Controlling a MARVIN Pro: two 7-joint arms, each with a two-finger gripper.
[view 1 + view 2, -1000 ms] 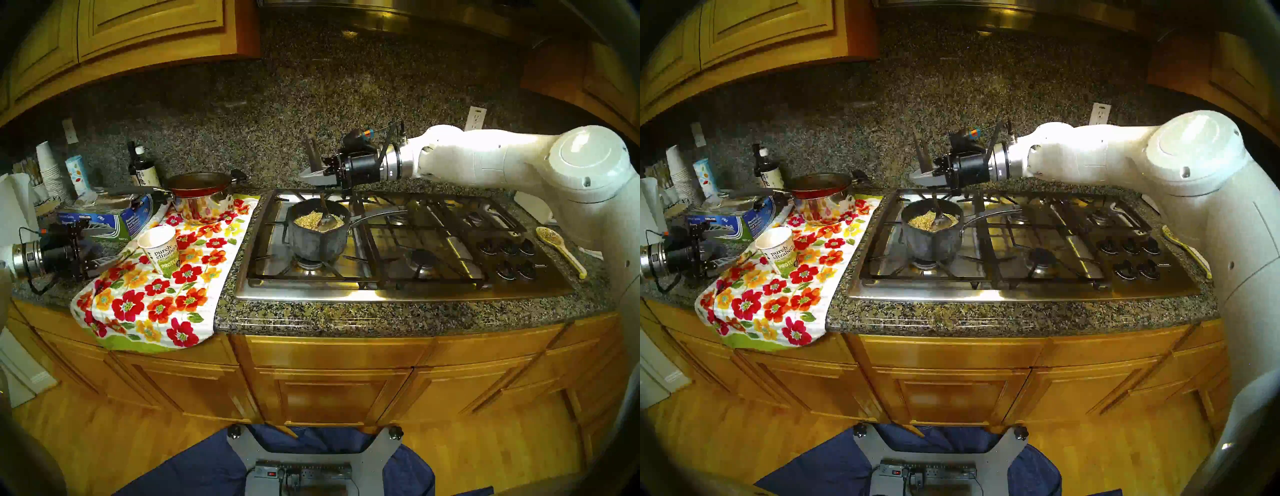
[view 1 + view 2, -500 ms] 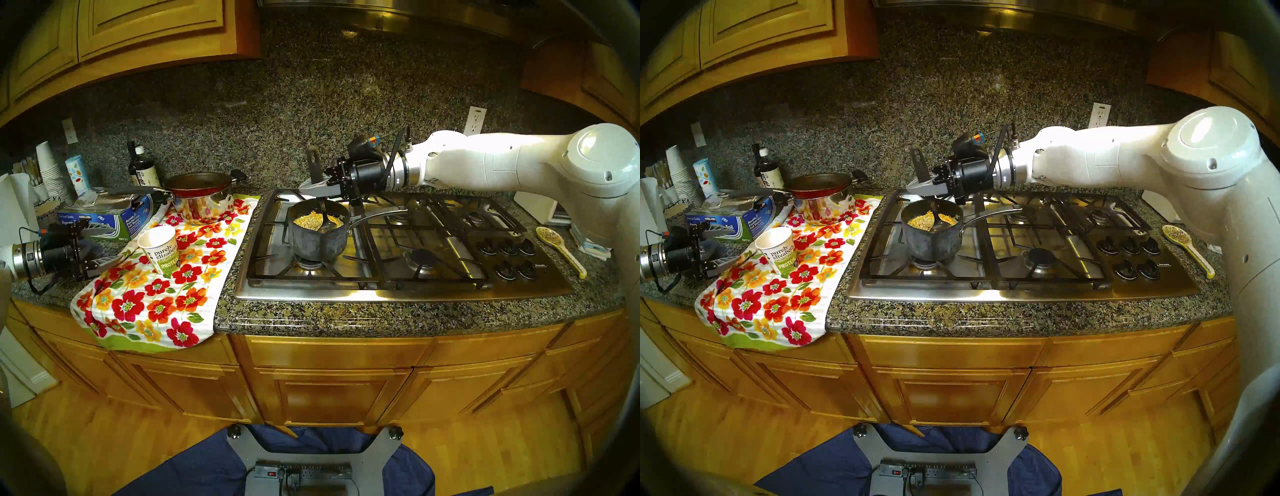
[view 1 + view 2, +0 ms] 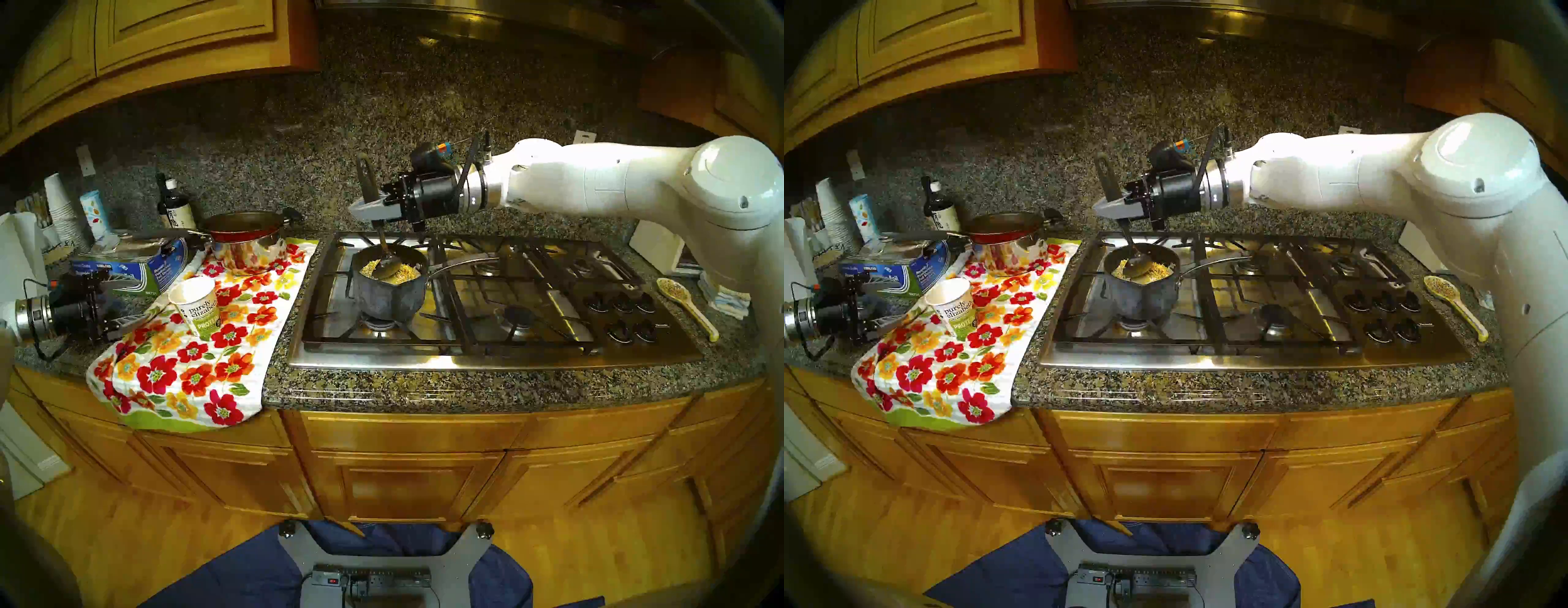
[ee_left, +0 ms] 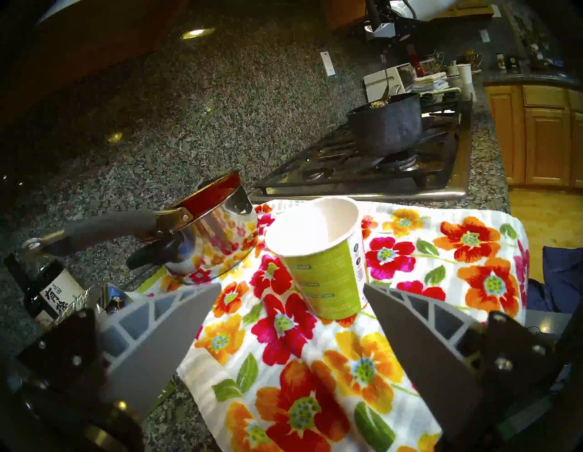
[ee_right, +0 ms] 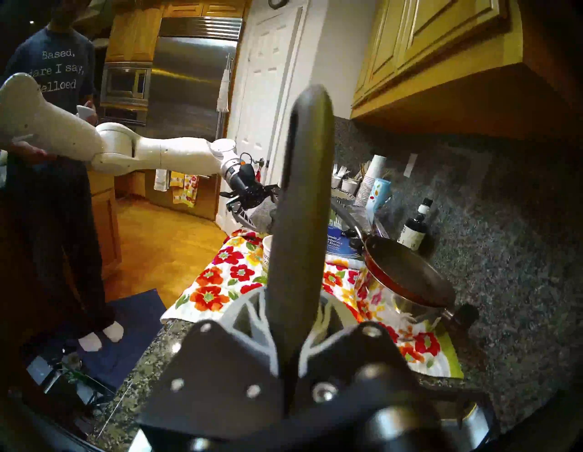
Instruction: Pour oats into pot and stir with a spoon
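The dark grey mottled pot [image 3: 388, 297] stands on the front-left burner with its silver handle pointing right, and pale oats [image 3: 409, 271] lie inside it. My right gripper [image 3: 360, 209] hovers over the pot's far rim, shut on the flat black handle of the spoon [image 3: 387, 267]. The spoon hangs tilted, its oval bowl at about rim height over the oats. In the right wrist view the spoon handle [image 5: 303, 221] rises between the fingers. My left gripper [image 4: 291, 287] is open just left of the upright white and green paper cup [image 4: 321, 262], apart from it.
The cup stands on a floral towel [image 3: 191, 373] draped over the counter edge. Behind it a red frying pan [image 3: 244, 225] rests on a shiny steel pot, beside a foil box [image 3: 127, 267] and a bottle [image 3: 174, 208]. A cream speckled spoon [image 3: 683, 299] lies right of the stove knobs.
My right gripper has risen and shifted left, lifting the spoon's bowl out of the oats to rim height. The left arm and the cup have stayed where they were.
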